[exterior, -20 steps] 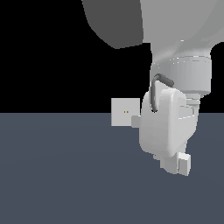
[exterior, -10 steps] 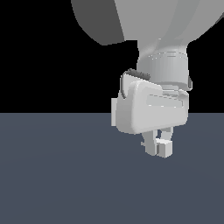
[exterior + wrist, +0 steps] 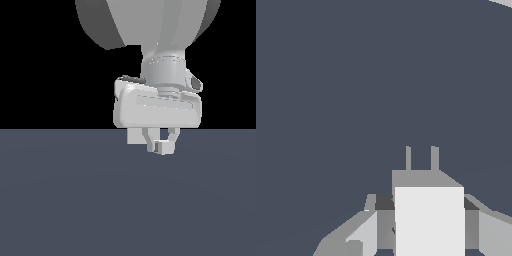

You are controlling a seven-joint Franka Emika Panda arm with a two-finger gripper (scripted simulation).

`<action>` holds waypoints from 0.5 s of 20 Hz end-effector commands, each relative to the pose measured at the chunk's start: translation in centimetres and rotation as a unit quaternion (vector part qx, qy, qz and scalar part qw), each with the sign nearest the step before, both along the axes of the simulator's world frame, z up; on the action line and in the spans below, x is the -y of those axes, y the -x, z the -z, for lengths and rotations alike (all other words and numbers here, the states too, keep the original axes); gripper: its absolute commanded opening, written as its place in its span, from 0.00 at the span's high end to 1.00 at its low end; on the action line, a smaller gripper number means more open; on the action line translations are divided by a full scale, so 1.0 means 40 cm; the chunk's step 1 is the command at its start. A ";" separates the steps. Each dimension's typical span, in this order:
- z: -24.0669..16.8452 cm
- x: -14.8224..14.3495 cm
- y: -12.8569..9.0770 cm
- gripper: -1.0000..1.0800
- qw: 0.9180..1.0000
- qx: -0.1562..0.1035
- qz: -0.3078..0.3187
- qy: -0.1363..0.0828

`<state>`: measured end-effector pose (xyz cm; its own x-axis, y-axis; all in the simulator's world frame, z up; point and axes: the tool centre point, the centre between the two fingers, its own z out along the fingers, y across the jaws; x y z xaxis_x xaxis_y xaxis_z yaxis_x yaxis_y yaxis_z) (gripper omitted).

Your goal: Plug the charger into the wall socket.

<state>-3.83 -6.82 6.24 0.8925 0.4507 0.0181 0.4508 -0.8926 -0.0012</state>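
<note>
Gripper [image 3: 161, 141] clamped on charger [image 3: 428, 215], held above floor, prongs pointing forward away from the wrist. Wall socket [image 3: 133, 136] mostly hidden behind the hand, toward exterior view's left; prongs not yet aimed at it.

Flat, even, shadowless simulator render
</note>
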 end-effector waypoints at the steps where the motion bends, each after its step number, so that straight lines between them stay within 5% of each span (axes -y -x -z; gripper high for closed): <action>1: -0.020 -0.010 -0.032 1.00 1.000 0.000 0.032 0.000; 10: -0.073 -0.021 -0.125 1.00 0.993 0.000 0.119 0.001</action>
